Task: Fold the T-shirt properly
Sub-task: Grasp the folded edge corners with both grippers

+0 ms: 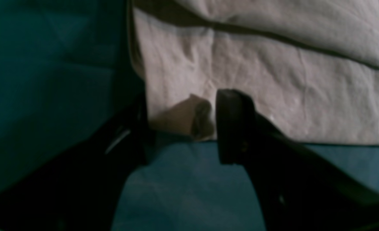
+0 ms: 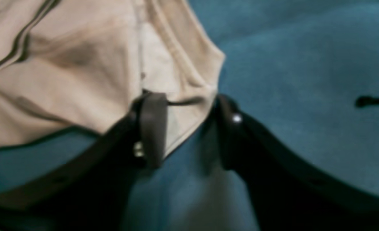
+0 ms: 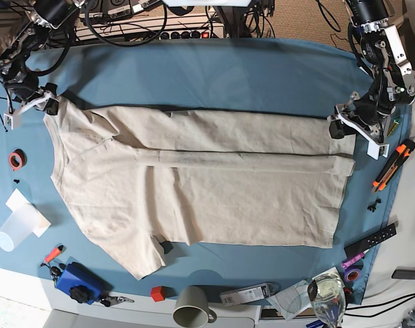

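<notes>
The beige T-shirt (image 3: 193, 191) lies spread across the teal table cloth (image 3: 214, 72), its far long edge folded over toward the middle. In the base view my left gripper (image 3: 341, 130) sits at the shirt's far right corner. The left wrist view shows it (image 1: 184, 128) open, fingers astride a small turned-up corner of the shirt (image 1: 256, 80). My right gripper (image 3: 48, 106) is at the shirt's far left corner. In the right wrist view its jaws (image 2: 189, 128) stand apart around a seamed corner of the shirt (image 2: 80, 64) that rests against one finger (image 2: 152, 128).
Clutter rings the shirt: a red tape roll (image 3: 16, 160), a plastic cup (image 3: 16, 231), a blue object (image 3: 77, 281), a red cube (image 3: 157, 294), a grey mug (image 3: 192, 306), a glass (image 3: 325, 295) and an orange tool (image 3: 393, 164). Cables run along the far edge.
</notes>
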Controlling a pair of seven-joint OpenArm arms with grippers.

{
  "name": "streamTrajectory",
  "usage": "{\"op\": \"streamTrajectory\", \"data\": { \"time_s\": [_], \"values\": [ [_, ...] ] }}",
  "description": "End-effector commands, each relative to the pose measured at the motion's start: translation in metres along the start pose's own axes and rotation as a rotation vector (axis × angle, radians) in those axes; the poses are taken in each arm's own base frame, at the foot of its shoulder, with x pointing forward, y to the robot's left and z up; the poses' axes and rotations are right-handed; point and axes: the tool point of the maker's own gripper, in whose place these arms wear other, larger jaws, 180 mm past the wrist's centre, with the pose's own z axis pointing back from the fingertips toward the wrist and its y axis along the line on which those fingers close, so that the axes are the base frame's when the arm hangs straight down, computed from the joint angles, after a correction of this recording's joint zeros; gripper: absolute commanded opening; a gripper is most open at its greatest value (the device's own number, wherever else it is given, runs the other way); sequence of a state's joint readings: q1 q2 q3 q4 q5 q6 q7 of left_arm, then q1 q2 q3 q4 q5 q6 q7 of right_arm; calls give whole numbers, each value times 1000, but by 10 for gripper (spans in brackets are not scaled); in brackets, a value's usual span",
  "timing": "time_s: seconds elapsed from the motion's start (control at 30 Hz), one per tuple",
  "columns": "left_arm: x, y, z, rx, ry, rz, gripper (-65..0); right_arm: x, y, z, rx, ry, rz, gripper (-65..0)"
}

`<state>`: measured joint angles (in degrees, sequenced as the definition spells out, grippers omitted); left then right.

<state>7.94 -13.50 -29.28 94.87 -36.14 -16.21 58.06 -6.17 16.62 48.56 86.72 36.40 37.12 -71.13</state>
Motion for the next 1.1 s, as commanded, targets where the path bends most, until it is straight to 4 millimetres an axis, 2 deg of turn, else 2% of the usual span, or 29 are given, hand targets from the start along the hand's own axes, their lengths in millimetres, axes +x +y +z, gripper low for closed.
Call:
{"op": "streamTrajectory", "data": {
  "time_s": [0.0,0.17,0.27,0.37,0.47,0.67,0.87,1.07],
  "values": [
    [9,-1,3,-6,-21,-17,-354,22,-8,10,-23,-49,37,-359],
    [9,-1,3,-6,-21,-17,-354,42,-23,22,-63,-80,77,-359],
    [9,-1,3,-6,-22,-17,-354,50,-30,24,-104,-120,39,-359],
    [9,-1,3,-6,-21,-17,-354,45,-35,21,-125,-115,8,-359],
    [9,-1,3,-6,-21,-17,-354,30,-38,8,-101,-88,-49,-359],
    [9,-1,3,-6,-24,-17,-354,0,-16,-19,111,-29,-126,-359],
    [11,-1,3,-6,-32,-17,-354,-5,4,-18,232,-6,-186,-359],
    [12,-2,3,-6,-37,-17,-354,-7,5,-19,235,1,-186,-359]
  ]
}}
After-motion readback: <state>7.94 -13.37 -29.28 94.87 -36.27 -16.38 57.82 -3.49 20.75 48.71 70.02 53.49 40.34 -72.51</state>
